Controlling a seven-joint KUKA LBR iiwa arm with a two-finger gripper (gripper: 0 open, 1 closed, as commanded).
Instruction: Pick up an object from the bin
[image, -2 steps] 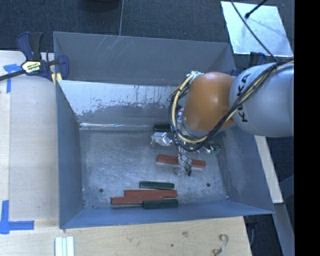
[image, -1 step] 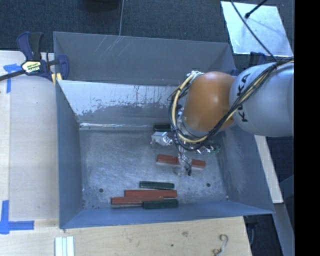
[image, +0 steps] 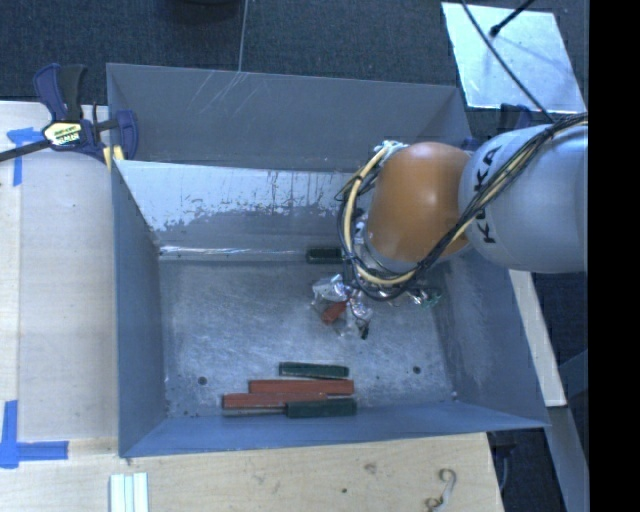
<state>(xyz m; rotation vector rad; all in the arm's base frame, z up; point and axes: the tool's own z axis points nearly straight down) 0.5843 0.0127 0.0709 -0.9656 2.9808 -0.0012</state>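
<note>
Arm reaches in from right, orange wrist cover over right half of grey metal bin. Low over bin floor, just right of centre: gripper. Small red-brown piece lies at gripper tip, on its left side. Crumpled silvery scrap sits just behind that piece, close to gripper. Spread or pinching: cannot tell, tip masked by own hardware. Short dark stick lies at foot of back wall. Near front wall, well apart from gripper: red-brown bars and dark green sticks, lying side by side.
</note>
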